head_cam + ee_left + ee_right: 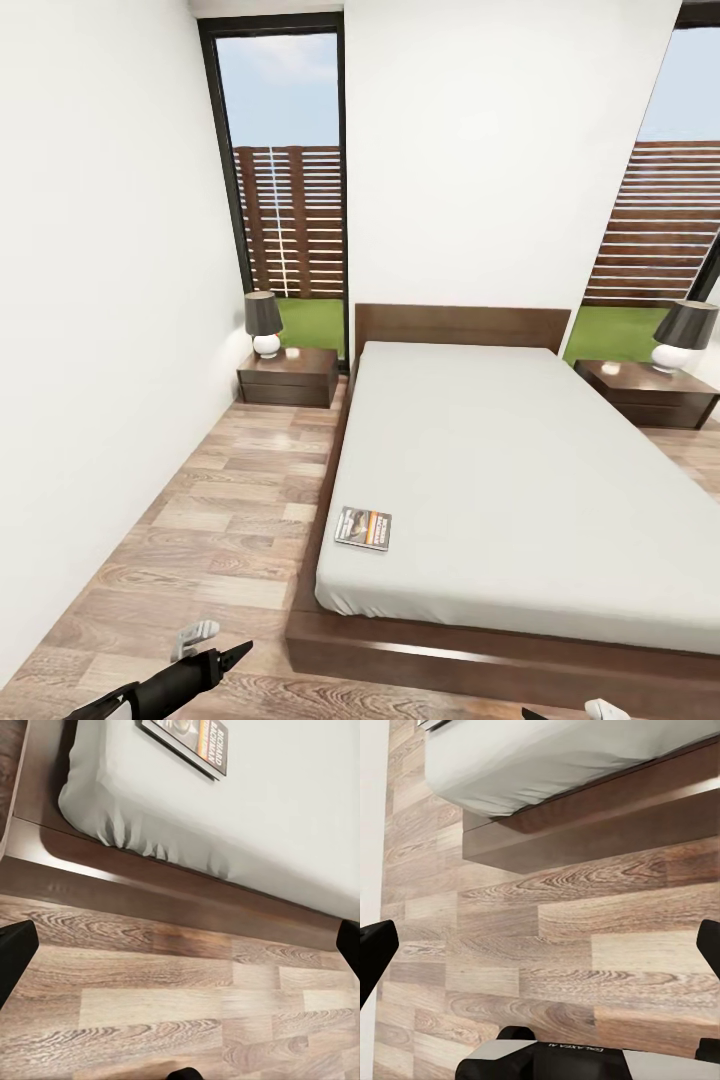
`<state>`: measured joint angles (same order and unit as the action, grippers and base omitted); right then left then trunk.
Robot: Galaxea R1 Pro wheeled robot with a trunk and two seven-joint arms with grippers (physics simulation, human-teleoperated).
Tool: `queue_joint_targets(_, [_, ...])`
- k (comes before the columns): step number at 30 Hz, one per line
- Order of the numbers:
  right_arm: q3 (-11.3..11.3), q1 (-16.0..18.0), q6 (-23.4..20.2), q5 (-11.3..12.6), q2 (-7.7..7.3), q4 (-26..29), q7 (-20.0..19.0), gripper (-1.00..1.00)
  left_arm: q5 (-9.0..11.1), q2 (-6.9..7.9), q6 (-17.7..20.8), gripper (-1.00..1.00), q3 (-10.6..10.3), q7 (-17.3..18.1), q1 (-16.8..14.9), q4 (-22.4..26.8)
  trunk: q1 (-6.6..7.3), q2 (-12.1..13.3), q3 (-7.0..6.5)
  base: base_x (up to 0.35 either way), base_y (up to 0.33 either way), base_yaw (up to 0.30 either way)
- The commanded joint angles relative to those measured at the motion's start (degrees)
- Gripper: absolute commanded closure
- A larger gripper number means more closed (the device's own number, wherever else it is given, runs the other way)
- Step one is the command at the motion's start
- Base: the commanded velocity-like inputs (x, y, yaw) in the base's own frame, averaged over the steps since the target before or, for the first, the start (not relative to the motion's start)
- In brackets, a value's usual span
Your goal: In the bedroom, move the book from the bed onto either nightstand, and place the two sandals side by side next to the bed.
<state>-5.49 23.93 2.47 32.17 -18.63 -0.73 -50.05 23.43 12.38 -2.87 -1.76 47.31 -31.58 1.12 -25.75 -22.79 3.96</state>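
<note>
- The book [363, 528] lies flat on the bed [520, 480], close to the mattress's near left corner, its cover facing up with an orange band across it. In the left wrist view the book [191, 742] sits just in from the rumpled mattress edge.
- The bed has a light grey mattress on a dark brown frame with a headboard [460, 325] against the white wall; apart from the book, its top is bare.
- 2 nightstands flank the bed's head: the left nightstand [288, 377] beside the bed's left side, the right nightstand [650, 393] on the other side. Each has closed drawers, so their contents cannot be told.
- On each nightstand stands 1 lamp: the left lamp [264, 323] and the right lamp [684, 335], both with a dark shade and a white round base.
- Behind each nightstand is a tall dark-framed window [285, 180] showing a slatted fence and grass.
- The wood floor [215, 520] runs along the bed's left side to the wall.
- The left gripper [215, 645] hangs above the floor near the bed's foot corner, its dark fingers [15, 952] spread wide with nothing between them.
- The right gripper [540, 967] is also over the floor by the bed frame [607, 825], fingers apart and holding nothing.
</note>
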Motion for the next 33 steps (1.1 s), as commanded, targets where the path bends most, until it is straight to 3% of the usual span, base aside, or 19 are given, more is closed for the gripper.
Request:
queue_joint_targets(1, [-0.48, 0.07, 0.26, 0.35, -0.01, -0.07, -0.18, -1.0, 0.13, 0.01, -0.3, -1.0, -0.19, 0.15, -0.06, -0.07, -0.04, -0.13, 0.13, 0.0, 0.0, 0.0])
queue_joint_targets(15, [-0.48, 0.07, 0.26, 0.35, -0.01, -0.09, -0.15, -1.0, 0.13, 0.02, -0.3, -1.0, -0.17, 0.08, -0.06, -0.07, -0.04, -0.13, 0.13, 0.0, 0.0, 0.0])
queue_joint_targets(24, [-0.48, 0.07, 0.26, 0.35, 0.0, -0.08, -0.15, -1.0, 0.13, 0.01, -0.3, -1.0, -0.17, 0.07, -0.06, -0.07, -0.04, -0.13, 0.13, 0.235, 0.0, 0.0])
queue_joint_targets(33, [-0.48, 0.07, 0.25, 0.28, 0.0, -0.07, -0.14, -1.0, 0.13, 0.01, -0.3, -1.0, -0.17, 0.07, -0.06, -0.07, -0.04, -0.13, 0.13, 0.033, 0.0, 0.0])
